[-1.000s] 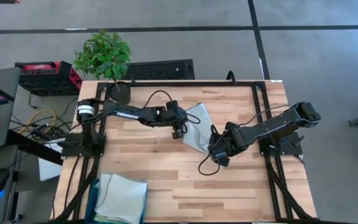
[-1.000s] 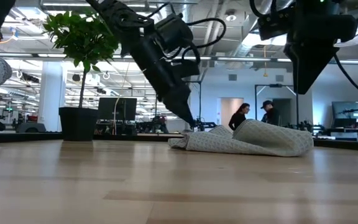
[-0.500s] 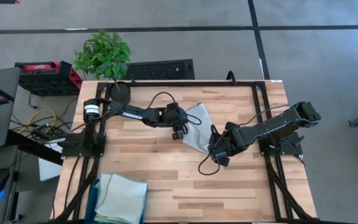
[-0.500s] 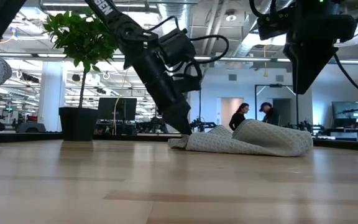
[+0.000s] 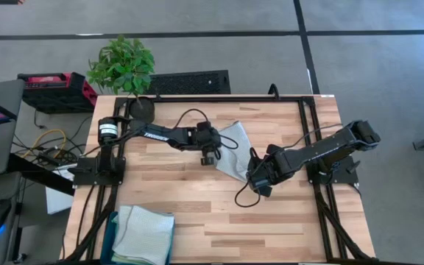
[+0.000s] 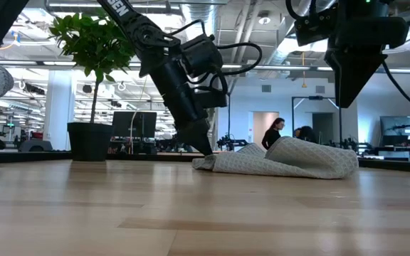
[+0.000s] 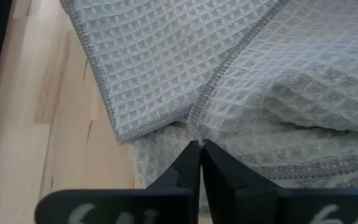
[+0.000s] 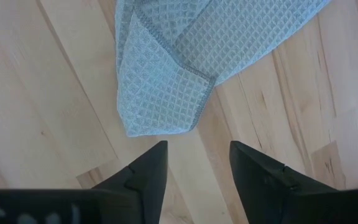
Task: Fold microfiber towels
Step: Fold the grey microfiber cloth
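Now the left gripper (image 7: 200,144) is pinching the edge of the grey towel (image 5: 235,149) lying mid-table (image 5: 197,206). Nearby, the right gripper (image 8: 197,152) is hanging open above its corner.

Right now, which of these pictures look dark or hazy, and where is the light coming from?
Low view: bright room lights behind leave both arms and the plant as dark silhouettes, and the people behind look soft. High view: even light, little shadow on the table. Left wrist view: the grey towel weave is crisp, while the left tool is dark and soft.
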{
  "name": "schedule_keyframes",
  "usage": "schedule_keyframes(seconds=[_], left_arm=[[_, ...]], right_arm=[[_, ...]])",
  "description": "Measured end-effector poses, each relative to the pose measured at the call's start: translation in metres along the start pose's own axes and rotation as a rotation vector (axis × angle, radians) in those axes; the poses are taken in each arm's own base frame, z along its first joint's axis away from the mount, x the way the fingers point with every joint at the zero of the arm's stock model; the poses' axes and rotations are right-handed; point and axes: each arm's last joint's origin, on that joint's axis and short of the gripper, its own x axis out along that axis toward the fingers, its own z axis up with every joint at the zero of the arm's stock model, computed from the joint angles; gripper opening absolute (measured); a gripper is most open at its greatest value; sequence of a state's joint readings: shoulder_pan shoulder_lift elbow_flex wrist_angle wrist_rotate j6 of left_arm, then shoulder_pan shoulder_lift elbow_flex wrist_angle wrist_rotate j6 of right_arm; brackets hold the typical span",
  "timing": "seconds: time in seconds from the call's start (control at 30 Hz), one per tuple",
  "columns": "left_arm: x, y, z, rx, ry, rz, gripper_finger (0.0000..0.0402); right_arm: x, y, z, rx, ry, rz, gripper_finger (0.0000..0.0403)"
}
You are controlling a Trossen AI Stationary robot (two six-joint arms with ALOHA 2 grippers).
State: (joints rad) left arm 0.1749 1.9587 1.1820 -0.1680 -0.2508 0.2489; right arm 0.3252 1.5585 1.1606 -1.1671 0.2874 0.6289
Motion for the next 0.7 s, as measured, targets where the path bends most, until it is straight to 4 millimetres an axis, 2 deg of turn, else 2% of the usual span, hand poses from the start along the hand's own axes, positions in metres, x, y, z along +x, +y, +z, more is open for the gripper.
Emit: schedule_keyframes(seconds=[0.37, 0.7], left_arm=[[0.0, 0.0, -0.0001, -0.021, 0.001, -0.001, 0.0013], [0.0023, -0.0003, -0.0012, -0.03, 0.006, -0.001, 0.009]], right_arm=[[0.0, -0.0001, 0.0001, 0.0, -0.001, -0.001, 0.0192], [0.0, 0.0, 0.0001, 0.0, -0.002, 0.0, 0.0189]])
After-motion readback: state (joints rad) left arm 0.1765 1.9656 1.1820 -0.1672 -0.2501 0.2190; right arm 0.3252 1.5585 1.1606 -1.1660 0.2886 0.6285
